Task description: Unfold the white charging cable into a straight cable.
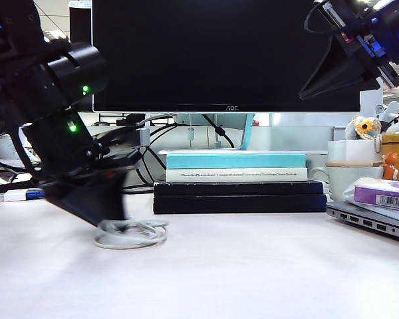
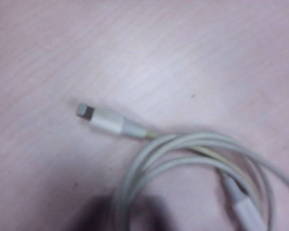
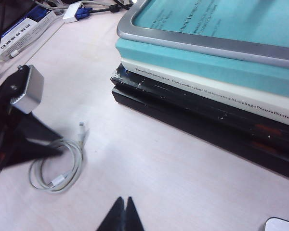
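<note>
Clenched right fingers [image 3: 122, 211] aloft; left fingers [image 1: 110, 216], state unclear, over coiled white charging cable [image 3: 62, 166].

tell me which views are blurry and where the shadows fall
Exterior view: left gripper smeared by motion over the coiled cable, background sharp. Left wrist view: soft overall, pink cast, dark shadow on the cable. Right wrist view: sharp; right gripper shut.

Low table-level camera faces the monitor [image 1: 226, 53]; both wrist cameras look down, the left closest, sharing the coiled cable [image 3: 58, 168]
</note>
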Motion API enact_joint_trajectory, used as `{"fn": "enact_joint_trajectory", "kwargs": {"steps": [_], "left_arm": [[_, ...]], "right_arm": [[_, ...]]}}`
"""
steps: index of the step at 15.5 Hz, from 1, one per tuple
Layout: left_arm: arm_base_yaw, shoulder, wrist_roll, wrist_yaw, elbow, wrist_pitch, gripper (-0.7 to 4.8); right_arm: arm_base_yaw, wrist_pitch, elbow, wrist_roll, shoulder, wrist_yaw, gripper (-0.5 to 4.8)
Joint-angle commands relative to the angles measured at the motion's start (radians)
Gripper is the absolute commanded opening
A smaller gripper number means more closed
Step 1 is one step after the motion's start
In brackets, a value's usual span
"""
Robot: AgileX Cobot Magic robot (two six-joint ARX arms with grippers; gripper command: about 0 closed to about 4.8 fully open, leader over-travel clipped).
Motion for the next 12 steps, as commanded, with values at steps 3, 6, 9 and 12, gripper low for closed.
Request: {"fn": "enact_joint_trajectory", "kwargs": {"steps": [3,6,9,12], "left_arm": [[0.000,0.008,0.072,0.010,0.017,-0.023,-0.06],[0.000,0.006,0.146,0.018,0.136,-0.136,-0.06],[0.000,-0.019,0.256,0.048,0.289,-0.263,-0.06],[-0.002,-0.088,0.514,0.151,0.348,-0.347,-0.06]], "right_arm": [[0.000,0.015,0.003,-0.004,-0.003,0.002,0.02],[0.000,0.014,0.003,-0.003,-0.003,0.000,0.78],[0.000,0.014,0.004,0.031,-0.003,-0.007,2.04],[-0.015,0.030,0.005,0.116,-0.003,-0.198,2.17]]}}
